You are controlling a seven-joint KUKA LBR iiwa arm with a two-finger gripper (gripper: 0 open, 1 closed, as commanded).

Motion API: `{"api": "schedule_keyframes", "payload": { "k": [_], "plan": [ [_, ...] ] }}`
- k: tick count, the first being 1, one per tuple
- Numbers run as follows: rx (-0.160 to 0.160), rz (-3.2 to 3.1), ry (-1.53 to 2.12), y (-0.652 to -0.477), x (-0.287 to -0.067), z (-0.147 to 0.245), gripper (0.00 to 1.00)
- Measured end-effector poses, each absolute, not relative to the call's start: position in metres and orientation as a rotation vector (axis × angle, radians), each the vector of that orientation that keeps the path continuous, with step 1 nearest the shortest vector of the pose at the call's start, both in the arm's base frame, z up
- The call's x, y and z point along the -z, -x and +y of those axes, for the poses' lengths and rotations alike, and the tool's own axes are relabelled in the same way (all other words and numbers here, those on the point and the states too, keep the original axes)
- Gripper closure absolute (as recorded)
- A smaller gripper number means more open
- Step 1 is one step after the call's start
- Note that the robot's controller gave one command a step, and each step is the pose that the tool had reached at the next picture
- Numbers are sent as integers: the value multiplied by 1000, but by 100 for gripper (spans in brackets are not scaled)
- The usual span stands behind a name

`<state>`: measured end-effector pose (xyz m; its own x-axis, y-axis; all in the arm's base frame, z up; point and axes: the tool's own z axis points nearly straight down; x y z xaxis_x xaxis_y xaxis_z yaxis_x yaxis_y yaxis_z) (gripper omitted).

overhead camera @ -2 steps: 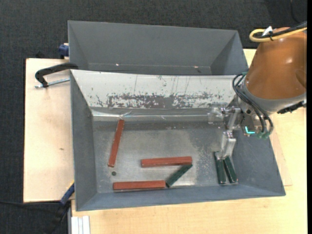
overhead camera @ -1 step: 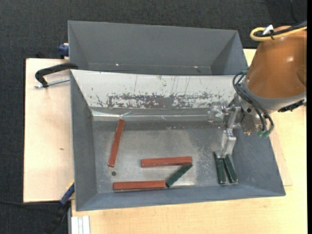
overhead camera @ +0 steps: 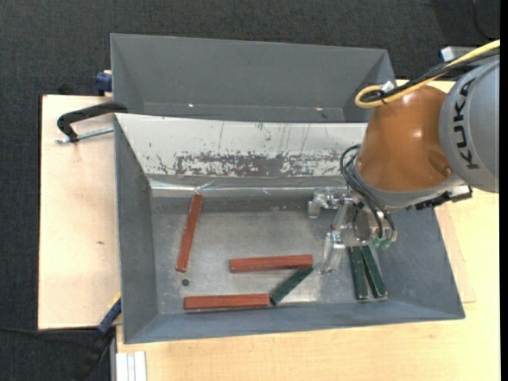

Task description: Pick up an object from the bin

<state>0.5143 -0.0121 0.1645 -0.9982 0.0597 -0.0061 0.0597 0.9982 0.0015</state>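
Bin (overhead camera: 131,236) floor, from the left: a steep red-brown bar (overhead camera: 189,232), a low red-brown bar (overhead camera: 226,301) along the near wall, and a central red-brown bar (overhead camera: 271,264). A slanted dark green bar (overhead camera: 290,286) ends just beside the claw (overhead camera: 332,252), lower right of centre. Whether the claw is released or clenched, I cannot tell. A dark green pair (overhead camera: 367,275) lies just right of it.

Upper ends of green sticks (overhead camera: 368,276) under pincer (overhead camera: 339,246); arm (overhead camera: 480,125) past right edge
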Motion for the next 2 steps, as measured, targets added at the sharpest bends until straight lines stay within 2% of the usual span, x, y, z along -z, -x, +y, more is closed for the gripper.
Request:
{"api": "schedule_keyframes", "payload": {
  "k": [1,2],
  "plan": [
    [-6,3134,-8,-519,-163,39,0],
    [-2,3131,-249,-516,-129,59,0]
  ]
}}
